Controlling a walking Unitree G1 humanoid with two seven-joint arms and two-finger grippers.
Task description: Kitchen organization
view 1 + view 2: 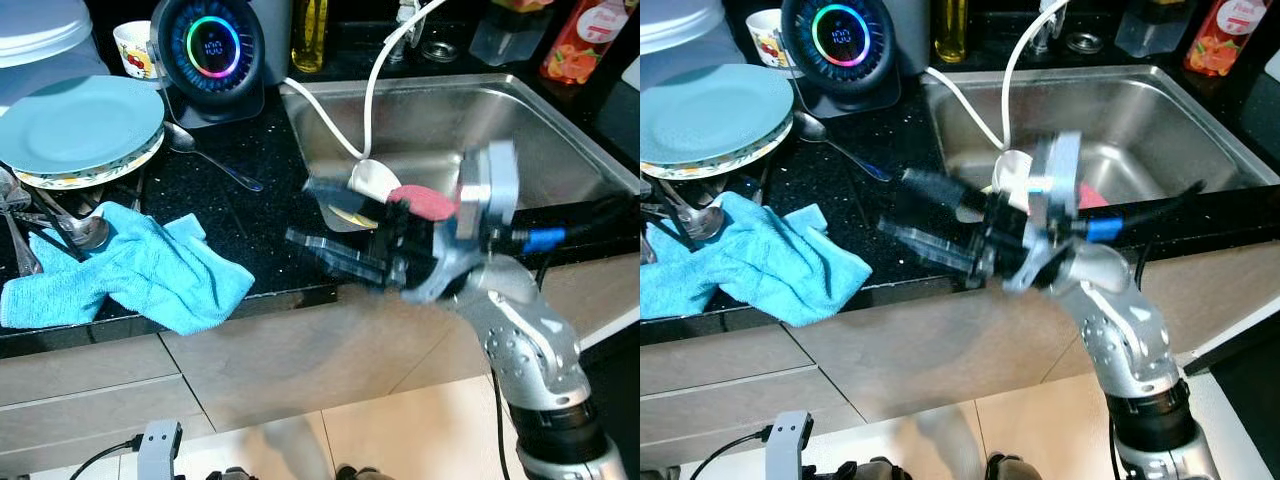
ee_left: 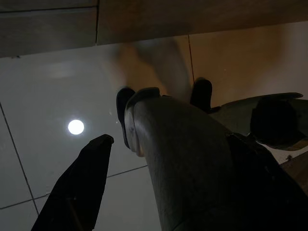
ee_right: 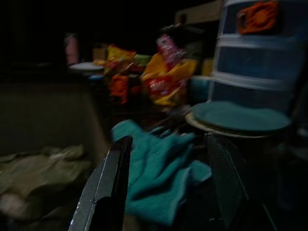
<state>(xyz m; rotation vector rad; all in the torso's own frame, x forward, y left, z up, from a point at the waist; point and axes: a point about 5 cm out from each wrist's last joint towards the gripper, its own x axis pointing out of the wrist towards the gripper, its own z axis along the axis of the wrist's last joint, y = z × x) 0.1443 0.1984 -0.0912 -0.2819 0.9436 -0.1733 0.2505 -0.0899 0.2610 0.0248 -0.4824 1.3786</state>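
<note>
Silver and blurred, the right arm fills the near side of the left eye view, its right claw (image 1: 335, 225) reaching leftward over the black table (image 1: 250, 215) edge, its two black fingers spread apart with nothing between them. Beyond it lies one crumpled blue cloth (image 1: 140, 265), draped at the table's front lip; it looks soft, light and floppy, so pinching a raised fold near its middle seems the safest hold, since a corner grip would likely let it trail. One loose spoon (image 1: 205, 155) rests between the cloth and the sink (image 1: 560, 120); it looks stiff and slippery on the stone. Two stacked plates (image 1: 75, 130) sit at the far left, likely fragile, with more cutlery tangled beside them, too jumbled to count. In the right eye view the same scene shows, plus one small printed cup (image 1: 768, 38) at the back. From the left wrist view the left claw (image 2: 115, 154) hangs idle above a tiled floor; I cannot tell how its fingers stand. Dark as it is, the right wrist view looks between open fingers straight at the cloth, well apart from it.
</note>
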